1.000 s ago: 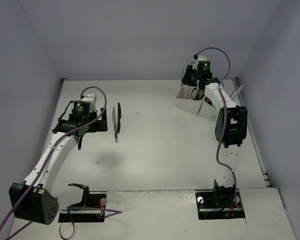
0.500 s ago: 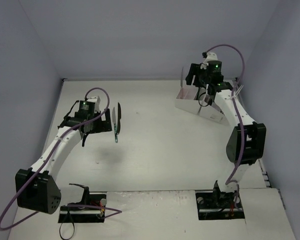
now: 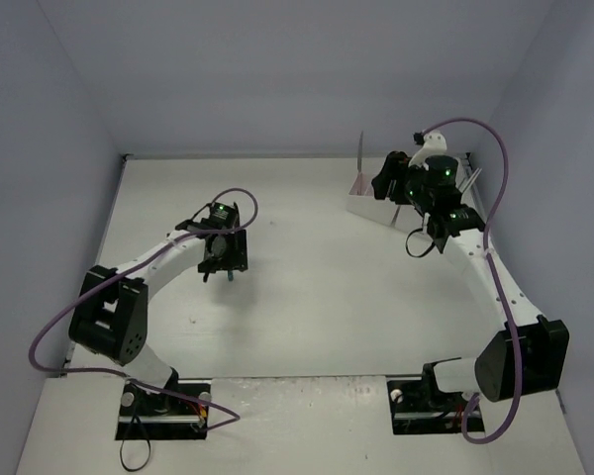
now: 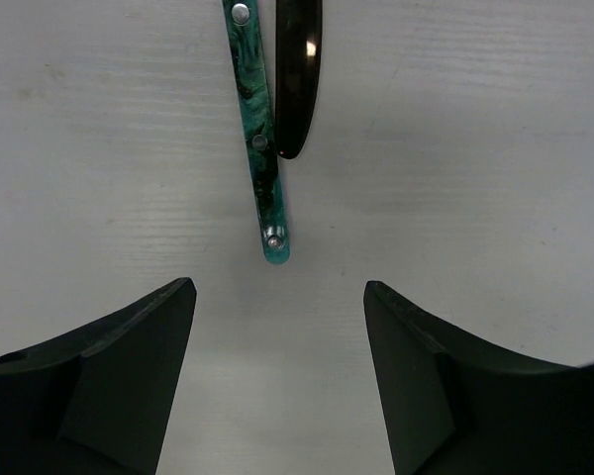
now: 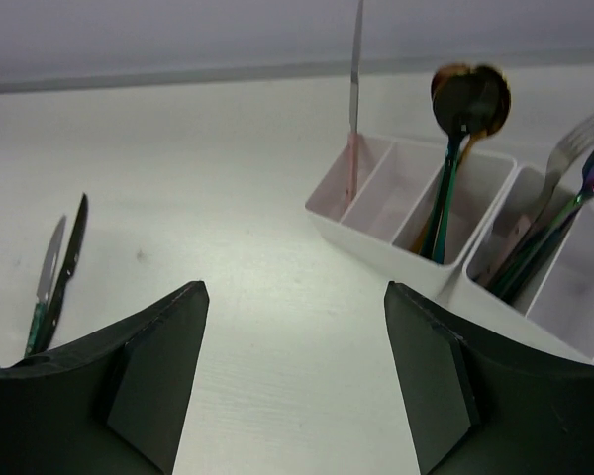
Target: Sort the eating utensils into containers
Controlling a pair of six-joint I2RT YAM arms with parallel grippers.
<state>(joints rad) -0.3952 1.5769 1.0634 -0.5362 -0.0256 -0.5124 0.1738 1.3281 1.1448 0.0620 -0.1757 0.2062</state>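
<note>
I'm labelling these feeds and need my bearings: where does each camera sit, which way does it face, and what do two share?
Top external: above and behind the bases, looking down on the white table; the left arm and right arm show whole.
Left wrist: on the left arm, straight down past the open left gripper at a teal marbled-handled knife and glossy black utensil.
Right wrist: raised, facing across the table past the open right gripper at the white row of compartments.
Shared: both wrists see that knife and utensil.
</note>
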